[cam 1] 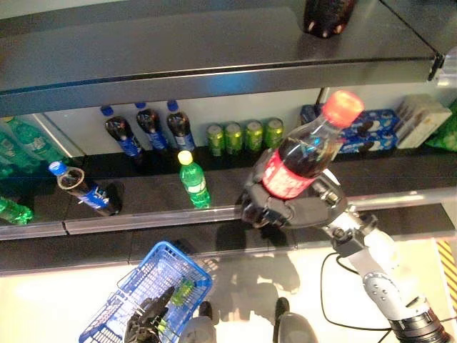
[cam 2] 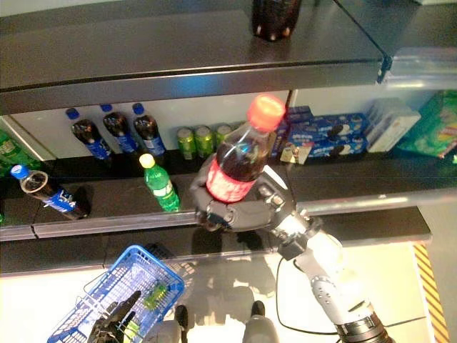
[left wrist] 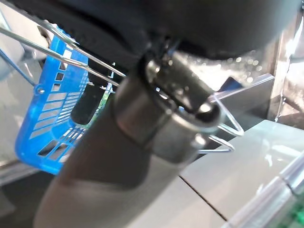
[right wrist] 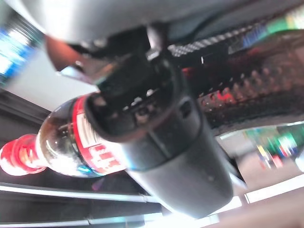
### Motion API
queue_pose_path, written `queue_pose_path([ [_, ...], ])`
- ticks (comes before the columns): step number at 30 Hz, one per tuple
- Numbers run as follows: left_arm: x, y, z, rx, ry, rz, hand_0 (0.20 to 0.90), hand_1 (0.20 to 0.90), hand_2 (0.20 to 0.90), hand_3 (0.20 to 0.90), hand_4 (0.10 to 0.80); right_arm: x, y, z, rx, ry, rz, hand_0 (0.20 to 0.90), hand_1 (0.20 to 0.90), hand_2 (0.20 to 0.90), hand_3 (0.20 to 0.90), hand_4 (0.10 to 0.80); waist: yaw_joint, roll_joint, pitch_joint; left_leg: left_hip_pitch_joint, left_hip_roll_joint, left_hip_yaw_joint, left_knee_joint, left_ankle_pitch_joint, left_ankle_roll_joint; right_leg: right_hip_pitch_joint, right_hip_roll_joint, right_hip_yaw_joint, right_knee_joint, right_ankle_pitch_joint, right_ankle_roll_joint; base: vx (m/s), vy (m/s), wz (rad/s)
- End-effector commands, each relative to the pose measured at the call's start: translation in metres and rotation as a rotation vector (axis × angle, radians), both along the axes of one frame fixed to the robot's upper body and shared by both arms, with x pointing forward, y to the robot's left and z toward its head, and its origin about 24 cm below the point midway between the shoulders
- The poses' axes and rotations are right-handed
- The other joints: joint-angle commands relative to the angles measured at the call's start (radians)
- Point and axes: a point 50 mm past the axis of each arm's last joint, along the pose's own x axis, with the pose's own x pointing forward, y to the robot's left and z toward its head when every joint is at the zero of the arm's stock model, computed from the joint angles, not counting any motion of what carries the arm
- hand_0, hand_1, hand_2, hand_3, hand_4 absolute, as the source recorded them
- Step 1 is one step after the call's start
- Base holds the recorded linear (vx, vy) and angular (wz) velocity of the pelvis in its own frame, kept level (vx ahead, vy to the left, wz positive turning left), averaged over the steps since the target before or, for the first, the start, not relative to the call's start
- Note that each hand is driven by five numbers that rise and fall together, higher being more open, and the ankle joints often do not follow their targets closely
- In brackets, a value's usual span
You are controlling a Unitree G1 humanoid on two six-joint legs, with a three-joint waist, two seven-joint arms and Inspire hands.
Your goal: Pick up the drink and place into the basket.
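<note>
Cola bottle lifted off the shelf in my right hand.

My right hand [cam 1: 289, 207] has its fingers curled round the red-capped cola bottle [cam 1: 303, 153], holding it tilted in the air in front of the shelf [cam 1: 400, 175]. My left hand [cam 1: 146, 318] grips the handle of the blue basket [cam 1: 153, 268] down at lower left, well apart from the bottle; a green item lies inside.
</note>
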Motion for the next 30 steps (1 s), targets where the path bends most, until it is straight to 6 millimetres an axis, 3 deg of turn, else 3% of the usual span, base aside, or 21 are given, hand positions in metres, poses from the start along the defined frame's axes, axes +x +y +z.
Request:
queue_pose_path([
  [1,0.053,0.044,0.060,0.265,-0.394,-0.114,0.300,0.300,0.300,0.200,0.100,-0.016,0.028,0.063,0.199,-0.298,0.208,0.300,0.300,0.300,0.200,0.100,0.046,-0.014,-0.092,-0.006,0.017,-0.048,0.051,-0.014,-0.003,0.083,-0.003,-0.043,-0.043,-0.048,-0.028,0.039,0.021,0.36],
  [4,0.066,0.040,0.074,0.272,-0.477,-0.164,0.300,0.300,0.300,0.200,0.100,-0.017,0.039,0.061,0.181,-0.290,0.234,0.300,0.300,0.300,0.200,0.100,0.076,-0.012,-0.089,-0.009,0.016,-0.072,0.047,-0.008,-0.003,0.091,-0.008,-0.068,-0.035,-0.057,-0.031,0.028,0.015,0.36],
  [10,0.097,0.023,0.123,0.241,-0.722,-0.354,0.300,0.300,0.300,0.200,0.100,-0.016,0.064,0.058,0.119,-0.307,0.206,0.300,0.300,0.300,0.200,0.100,0.173,-0.015,-0.074,-0.027,-0.004,-0.163,0.050,0.002,0.001,0.113,-0.018,-0.136,-0.009,-0.078,-0.038,0.032,-0.017,0.51],
  [14,0.110,0.002,0.162,0.288,-0.874,-0.596,0.300,0.300,0.300,0.200,0.100,-0.007,0.077,0.056,0.119,-0.274,0.133,0.300,0.300,0.300,0.200,0.100,0.244,-0.014,-0.066,-0.043,-0.026,-0.229,0.048,0.013,0.005,0.131,-0.018,-0.184,0.001,-0.087,-0.043,0.027,-0.016,0.58],
  [21,0.110,-0.025,0.203,0.174,-1.111,-0.886,0.300,0.300,0.300,0.200,0.100,0.016,0.091,0.053,0.155,-0.202,-0.032,0.300,0.300,0.300,0.200,0.100,0.338,0.001,-0.061,-0.057,-0.060,-0.319,0.049,0.036,0.010,0.165,-0.025,-0.259,0.005,-0.088,-0.045,0.047,0.004,0.47],
  [30,0.101,-0.055,0.232,-0.070,-1.328,-1.082,0.300,0.300,0.300,0.200,0.100,0.025,0.106,0.045,0.143,-0.184,-0.146,0.300,0.300,0.300,0.200,0.100,0.417,0.006,-0.073,-0.057,-0.095,-0.405,0.034,0.043,0.010,0.207,-0.036,-0.311,0.004,-0.104,-0.025,0.081,0.012,0.38],
])
